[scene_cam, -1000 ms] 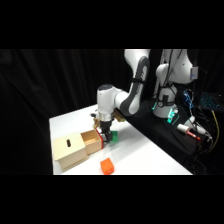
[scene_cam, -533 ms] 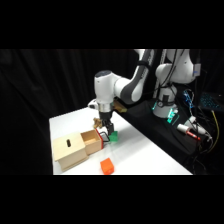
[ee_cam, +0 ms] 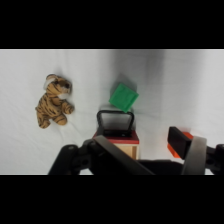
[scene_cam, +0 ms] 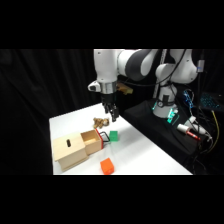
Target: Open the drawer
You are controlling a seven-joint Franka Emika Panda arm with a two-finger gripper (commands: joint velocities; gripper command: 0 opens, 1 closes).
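The pale wood box [scene_cam: 69,150] stands at the table's front left. Its drawer [scene_cam: 92,142] is pulled partway out, showing a red front plate [scene_cam: 102,143] and a dark loop handle [scene_cam: 105,136]. My gripper [scene_cam: 111,114] hangs open well above the handle and touches nothing. In the wrist view the handle [ee_cam: 116,120] and red plate [ee_cam: 116,135] lie just beyond my gripper [ee_cam: 155,157], with the drawer's tan wood [ee_cam: 126,150] below them.
A green block [scene_cam: 114,136] [ee_cam: 123,96] sits just past the handle. An orange block [scene_cam: 106,166] lies near the table's front edge. A small tiger toy [scene_cam: 101,121] [ee_cam: 54,106] lies behind the drawer. Cables and gear are off the table's right side.
The gripper has risen from down at the drawer's handle to well above it. The drawer stays pulled out and the blocks have not moved.
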